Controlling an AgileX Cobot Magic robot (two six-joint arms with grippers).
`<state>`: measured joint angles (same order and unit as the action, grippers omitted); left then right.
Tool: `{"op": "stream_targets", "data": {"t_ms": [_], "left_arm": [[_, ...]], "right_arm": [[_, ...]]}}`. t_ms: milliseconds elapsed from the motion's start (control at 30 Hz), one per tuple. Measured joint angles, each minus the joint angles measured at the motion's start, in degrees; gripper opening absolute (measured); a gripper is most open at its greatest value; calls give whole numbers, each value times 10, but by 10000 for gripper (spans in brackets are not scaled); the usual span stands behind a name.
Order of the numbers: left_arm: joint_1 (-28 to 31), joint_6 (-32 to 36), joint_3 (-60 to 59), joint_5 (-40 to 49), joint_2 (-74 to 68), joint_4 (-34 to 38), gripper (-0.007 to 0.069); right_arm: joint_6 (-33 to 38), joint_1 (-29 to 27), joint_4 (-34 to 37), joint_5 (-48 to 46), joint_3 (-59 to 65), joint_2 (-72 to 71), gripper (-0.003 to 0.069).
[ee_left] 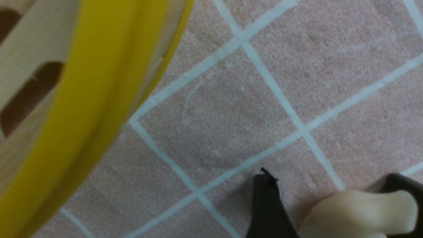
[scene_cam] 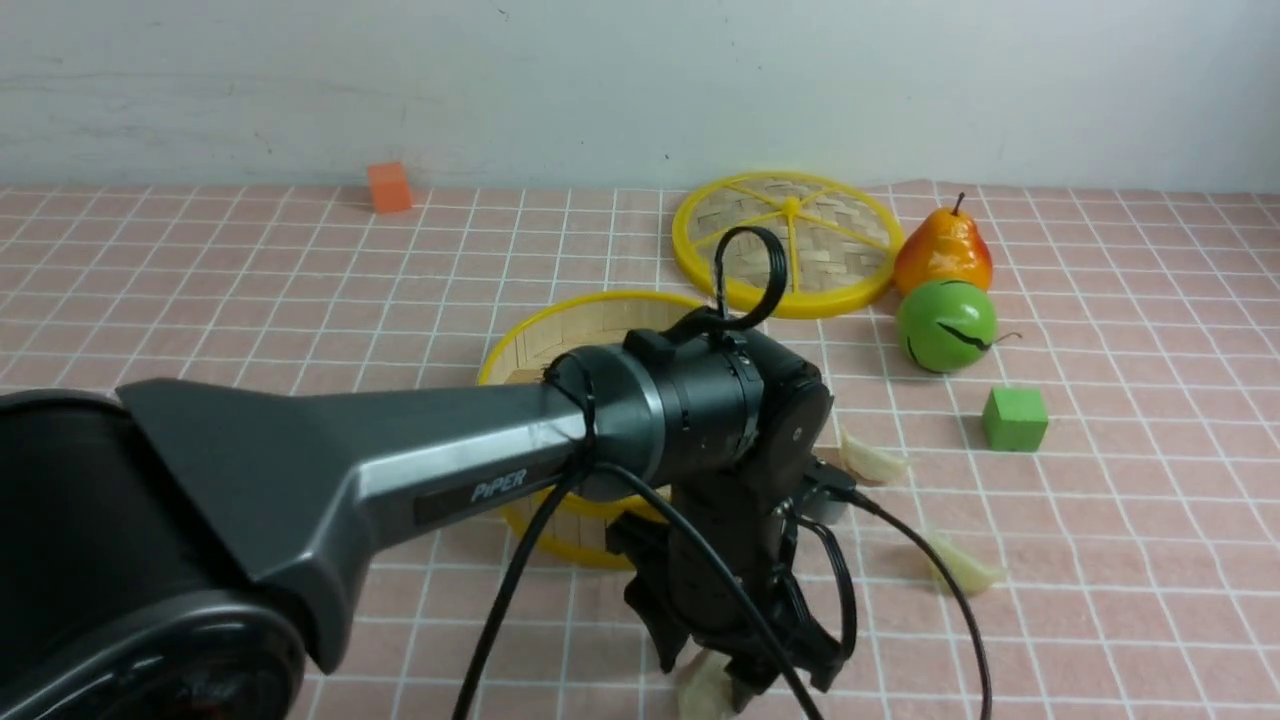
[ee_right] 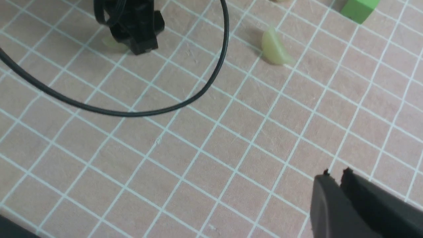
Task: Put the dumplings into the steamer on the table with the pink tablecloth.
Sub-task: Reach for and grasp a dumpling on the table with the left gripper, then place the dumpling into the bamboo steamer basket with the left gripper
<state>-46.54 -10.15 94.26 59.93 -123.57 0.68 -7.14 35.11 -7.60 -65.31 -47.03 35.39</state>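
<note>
The left gripper (ee_left: pixel 331 180) is lowered to the near dumpling (scene_cam: pixel 705 686). Its jaws stand apart, one on either side of the piece; no firm grip is evident. The right gripper (ee_right: pixel 336 172) is closed, with nothing between its fingertips, over the pink tablecloth (ee_right: pixel 251 165).

The near dumpling lies on the cloth outside the steamer (scene_cam: pixel 545 550), on the robot's side of it. A second dumpling (scene_cam: pixel 872 461) and a third dumpling (scene_cam: pixel 965 566) lie to the right of the steamer, apart from each other. The arm (scene_cam: pixel 470 440) hides much of the basket; its full contents cannot be confirmed.

Handling: the dumpling is probably light and slightly yielding, with a smooth skin that may slip. Treat the thin pleated edge as the weak point. Take hold across the thick middle of the body, with the pads square to its sides. Close only until the piece is secure; excess force may dent it or squeeze it out. Then raise it above the yellow rim before moving it over the slatted floor.
</note>
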Motion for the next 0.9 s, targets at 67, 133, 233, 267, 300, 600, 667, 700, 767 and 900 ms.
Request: {"op": "stream_targets", "data": {"t_ms": [67, 133, 233, 267, 300, 600, 667, 700, 767, 900], "left_arm": [[0, -7, 1, 0, 0, 0, 324], [0, -12, 3, 2, 1, 0, 209], [0, -15, 16, 26, 7, 0, 206], [0, -15, 16, 26, 8, 0, 206], [3, -15, 36, 40, 22, -1, 206], [82, -15, 157, 54, 71, -2, 206], [123, -15, 170, 40, 69, -7, 206], [139, -15, 171, 33, 69, -7, 206], [170, -15, 172, 20, 62, -7, 206], [214, -15, 172, 6, 34, -11, 206]], "right_arm": [[0, 0, 0, -1, 7, 0, 63], [0, 0, 0, -2, 13, 0, 63], [0, 0, 0, -2, 13, 0, 69], [0, 0, 0, -2, 13, 0, 69], [0, 0, 0, 0, 14, 0, 71], [0, 0, 0, 16, 14, 0, 74], [0, 0, 0, 19, 14, 0, 75], [0, 0, 0, 22, 14, 0, 76], [0, 0, 3, 29, 14, 0, 78], [0, 0, 18, 36, 14, 0, 82]]}}
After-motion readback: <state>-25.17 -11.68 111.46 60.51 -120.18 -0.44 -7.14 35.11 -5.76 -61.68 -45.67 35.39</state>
